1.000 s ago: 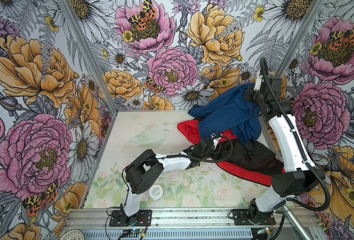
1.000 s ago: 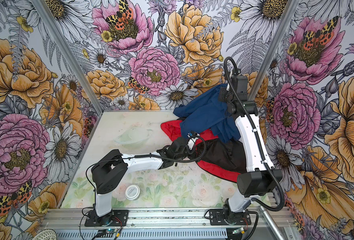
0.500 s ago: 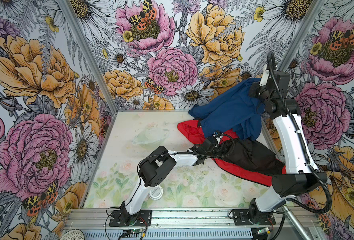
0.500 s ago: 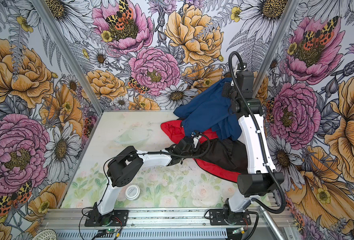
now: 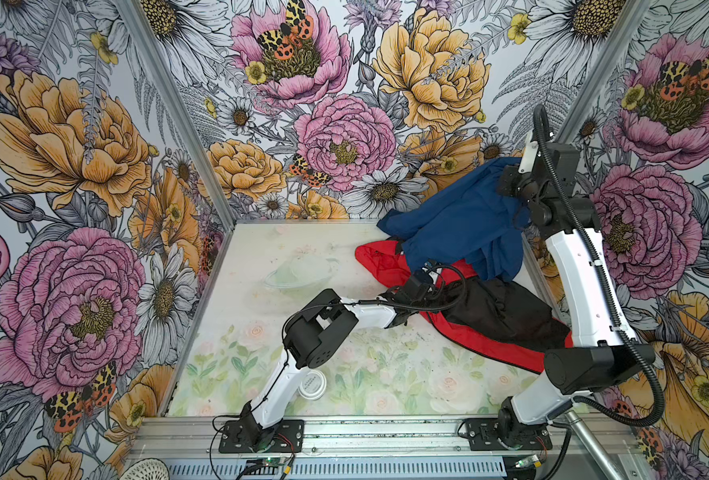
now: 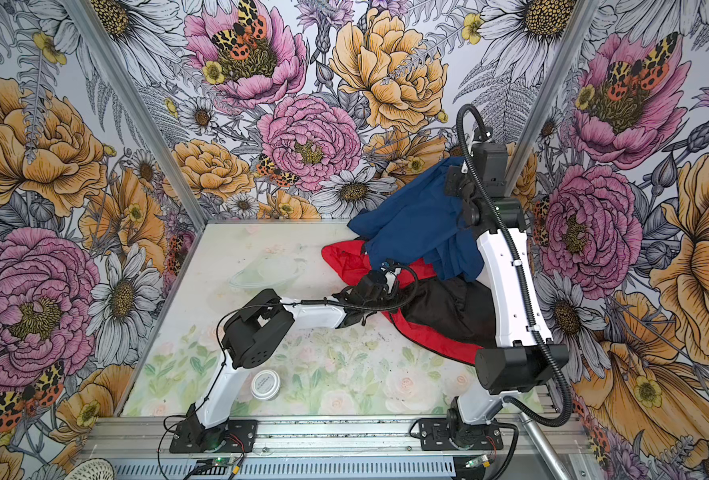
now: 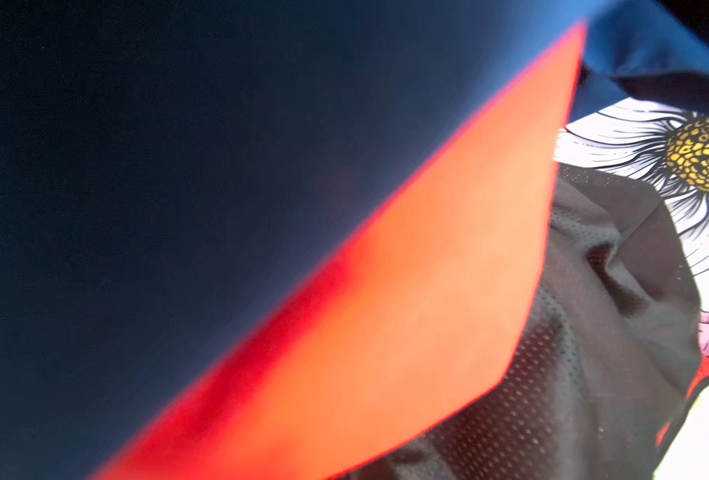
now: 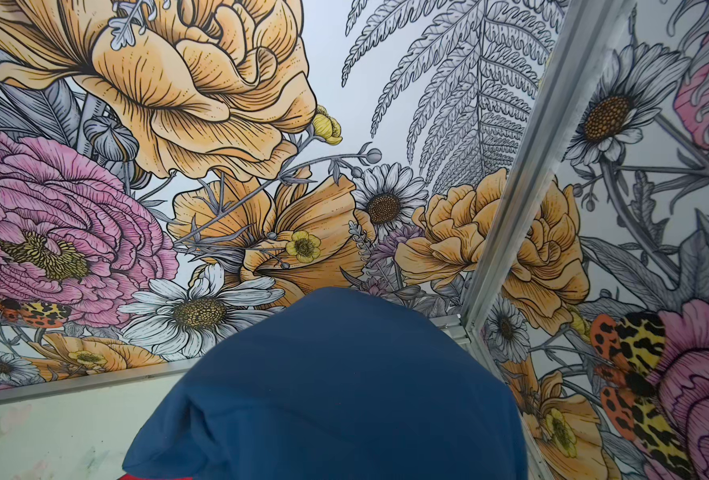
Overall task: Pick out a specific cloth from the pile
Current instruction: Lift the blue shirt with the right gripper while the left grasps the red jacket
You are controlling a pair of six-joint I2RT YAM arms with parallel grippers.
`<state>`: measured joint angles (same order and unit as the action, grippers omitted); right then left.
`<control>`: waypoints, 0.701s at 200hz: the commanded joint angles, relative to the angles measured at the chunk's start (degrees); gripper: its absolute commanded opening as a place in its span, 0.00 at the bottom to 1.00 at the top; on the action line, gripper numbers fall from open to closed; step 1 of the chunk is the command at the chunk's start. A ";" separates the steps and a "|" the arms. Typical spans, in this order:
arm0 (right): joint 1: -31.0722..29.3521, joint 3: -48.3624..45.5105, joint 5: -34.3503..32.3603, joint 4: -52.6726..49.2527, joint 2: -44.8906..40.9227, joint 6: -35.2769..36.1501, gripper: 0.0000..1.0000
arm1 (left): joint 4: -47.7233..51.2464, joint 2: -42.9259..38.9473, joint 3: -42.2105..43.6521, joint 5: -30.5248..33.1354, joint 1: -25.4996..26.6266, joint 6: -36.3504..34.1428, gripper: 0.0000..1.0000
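Right hand (image 5: 505, 189) clamped on the navy garment (image 5: 460, 224), which hangs at far right over the red garment (image 5: 379, 262) on the desk (image 5: 286, 249). Left hand (image 5: 423, 274) closed at the red edge, contents unclear. Risk: navy pinched too, dragging both.

One navy blue garment (image 5: 460, 224), one red garment (image 5: 379, 266) with black lining, one round white tin (image 5: 313, 384)

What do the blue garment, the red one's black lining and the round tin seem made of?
Blue garment: thin matte woven cloth, draping in soft folds. Black lining: mesh, tiny holes visible up close. Round tin: likely metal, pale dull lid; too small to confirm.
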<state>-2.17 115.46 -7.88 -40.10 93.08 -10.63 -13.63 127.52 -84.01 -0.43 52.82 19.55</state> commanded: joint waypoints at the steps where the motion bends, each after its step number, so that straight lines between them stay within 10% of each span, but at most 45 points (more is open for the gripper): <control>1: 0.05 -0.05 -0.19 5.06 -2.18 0.94 0.00 | -1.85 -4.13 2.88 2.00 -1.60 -0.83 0.00; 140: 0.04 0.08 -2.05 5.11 -2.97 2.14 0.00 | -3.82 -18.55 16.54 7.25 -7.76 -4.53 0.00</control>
<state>-2.17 114.67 -8.03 -40.07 93.08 -9.47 -16.10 112.40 -69.43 3.44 47.07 16.53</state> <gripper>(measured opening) 0.055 0.047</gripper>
